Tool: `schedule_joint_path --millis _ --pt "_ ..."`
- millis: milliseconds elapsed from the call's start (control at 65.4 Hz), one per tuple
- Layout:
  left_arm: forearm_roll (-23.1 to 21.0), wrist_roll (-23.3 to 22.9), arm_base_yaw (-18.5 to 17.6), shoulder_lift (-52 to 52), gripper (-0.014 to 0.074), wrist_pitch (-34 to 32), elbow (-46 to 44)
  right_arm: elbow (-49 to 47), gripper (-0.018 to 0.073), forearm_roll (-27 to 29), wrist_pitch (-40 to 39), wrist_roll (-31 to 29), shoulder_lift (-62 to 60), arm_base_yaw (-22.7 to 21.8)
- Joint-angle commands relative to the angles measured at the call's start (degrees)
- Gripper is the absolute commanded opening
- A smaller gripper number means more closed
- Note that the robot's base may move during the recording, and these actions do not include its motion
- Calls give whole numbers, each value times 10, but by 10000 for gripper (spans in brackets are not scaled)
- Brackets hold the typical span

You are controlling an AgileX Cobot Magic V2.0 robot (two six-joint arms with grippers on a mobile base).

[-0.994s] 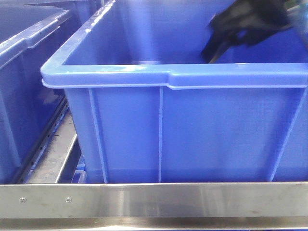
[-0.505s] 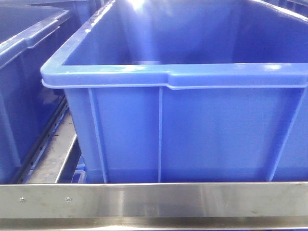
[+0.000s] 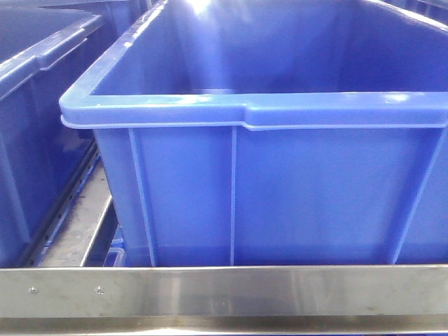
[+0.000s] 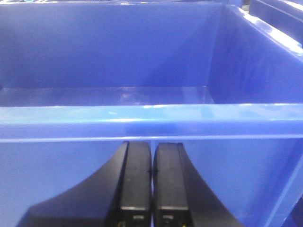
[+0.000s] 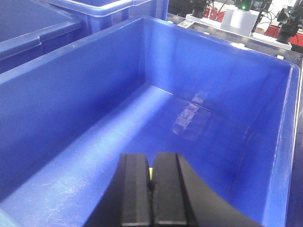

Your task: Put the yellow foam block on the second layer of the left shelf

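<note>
a second ago a black gripper was dipping into the far right corner of the big blue bin (image 3: 280, 189) in the front view; half a second ago it was gone, and the bin looks the same now, so the reach into the bin seems over and the arm has pulled out of that view. at the left, a second blue bin (image 3: 35, 140) sits beside the big one, with a grey rack rail (image 3: 70, 210) between them and a steel bar (image 3: 224, 290) across the front. the left gripper (image 4: 151, 189) is clenched, fingers pressed together on nothing, and sits just outside the bin's near wall, below the rim. the right gripper (image 5: 151, 189) hangs over the scuffed bin floor (image 5: 142, 137), its fingers also drawn nearly together. only a thin yellow sliver (image 5: 150, 171) shows in the slit between them, probably the yellow foam block; whether it is pinched or lies under the fingers i cannot tell. no shelf layer is in view, so the placing is likely still to come. behind the bin stands a white box (image 5: 239, 21) among cluttered equipment.
</note>
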Motion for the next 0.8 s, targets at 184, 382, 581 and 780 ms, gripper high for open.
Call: schedule_joint_path --millis 184,382,581,780 --pt "-2 -2 0 -8 137 -49 15 32 56 -4 -47 -2 -87 -36" --pt "-2 -2 0 -8 137 -49 15 120 56 -4 -35 -2 -241 -145" --pt "-2 -2 0 -8 137 -49 15 201 56 18 -10 -2 -345 -216" --pt "-2 -2 0 -8 137 -49 15 268 56 55 -11 -2 -394 -236"
